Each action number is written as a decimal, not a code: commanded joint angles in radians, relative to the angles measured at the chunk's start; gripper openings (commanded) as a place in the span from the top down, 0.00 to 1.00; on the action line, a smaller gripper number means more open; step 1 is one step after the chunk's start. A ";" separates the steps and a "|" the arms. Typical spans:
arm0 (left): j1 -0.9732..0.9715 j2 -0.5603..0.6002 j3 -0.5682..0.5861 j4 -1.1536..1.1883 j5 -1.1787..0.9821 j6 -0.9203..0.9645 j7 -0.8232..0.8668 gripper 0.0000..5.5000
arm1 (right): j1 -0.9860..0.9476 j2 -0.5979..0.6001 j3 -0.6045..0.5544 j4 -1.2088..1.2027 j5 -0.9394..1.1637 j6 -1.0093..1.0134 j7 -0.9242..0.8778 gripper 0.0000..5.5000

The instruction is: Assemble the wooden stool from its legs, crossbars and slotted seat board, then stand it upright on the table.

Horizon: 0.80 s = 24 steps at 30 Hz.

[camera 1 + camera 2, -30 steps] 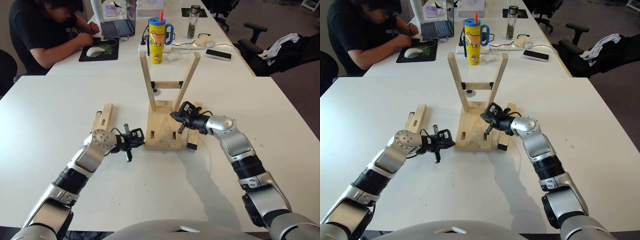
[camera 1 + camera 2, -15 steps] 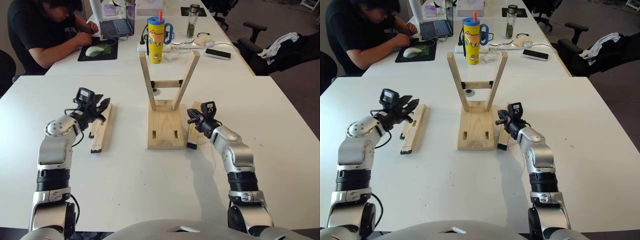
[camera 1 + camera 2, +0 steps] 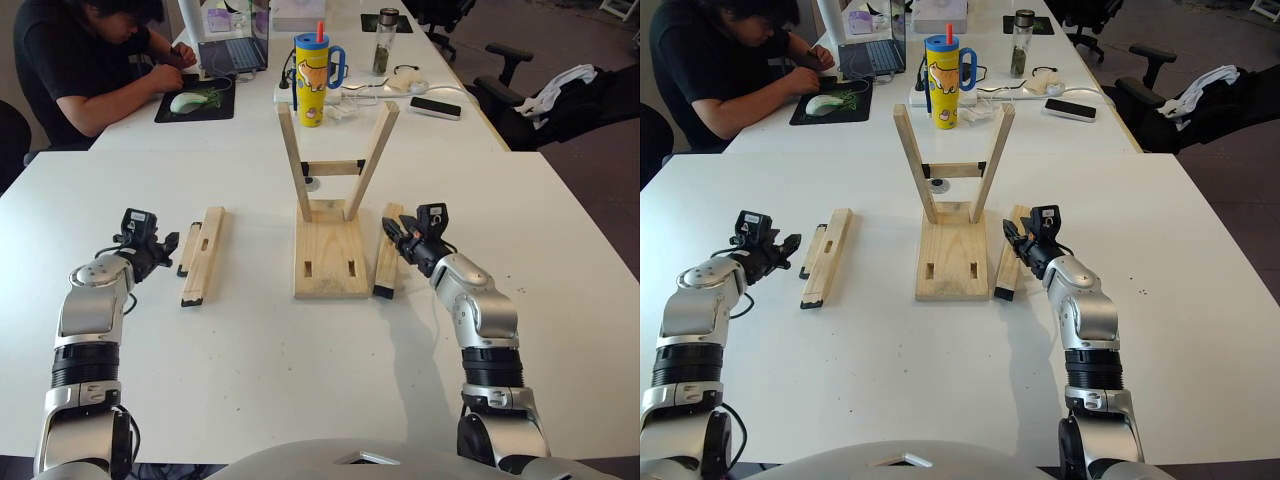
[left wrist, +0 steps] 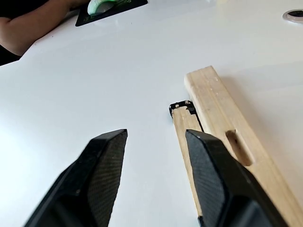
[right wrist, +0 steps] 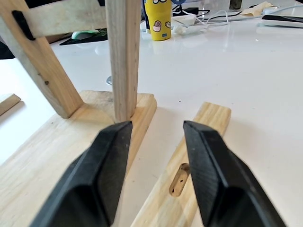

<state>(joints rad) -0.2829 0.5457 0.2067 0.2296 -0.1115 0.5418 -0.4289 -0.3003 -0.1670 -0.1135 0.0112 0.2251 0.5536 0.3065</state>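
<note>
The left gripper (image 4: 156,142) is hovering low over the white tabletop (image 3: 300,370), its jaws standing well apart and holding nothing. Just ahead of those jaws a loose slotted leg (image 4: 222,118) is lying flat. A thinner piece (image 4: 181,124) is lying right alongside it, probably a crossbar, though the view is too poor to be sure. The right gripper (image 5: 154,130) is also hanging with its jaws spread wide and nothing between them. Another loose leg (image 5: 194,175) is lying flat just beneath and ahead of these jaws, its slot showing in the gap. Just to their inner side the seat board (image 3: 330,265) is resting flat. Two legs (image 3: 293,150) joined by a crossbar (image 3: 335,168) are standing up from its far end, beyond the jaws.
</note>
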 commanded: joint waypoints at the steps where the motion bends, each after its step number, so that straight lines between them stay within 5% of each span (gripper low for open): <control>1: 0.008 -0.011 0.016 0.012 -0.052 0.065 -0.027 0.58 | 0.007 -0.008 -0.001 -0.013 0.009 0.017 -0.010 0.64; 24: 0.029 -0.025 -0.061 0.078 -0.080 0.122 -0.091 0.58 | -0.002 -0.003 0.030 -0.050 0.012 0.056 -0.033 0.64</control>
<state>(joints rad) -0.2543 0.5336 0.1570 0.2609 -0.1897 0.6470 -0.5179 -0.3004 -0.1686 -0.0982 -0.0327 0.2444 0.6009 0.2833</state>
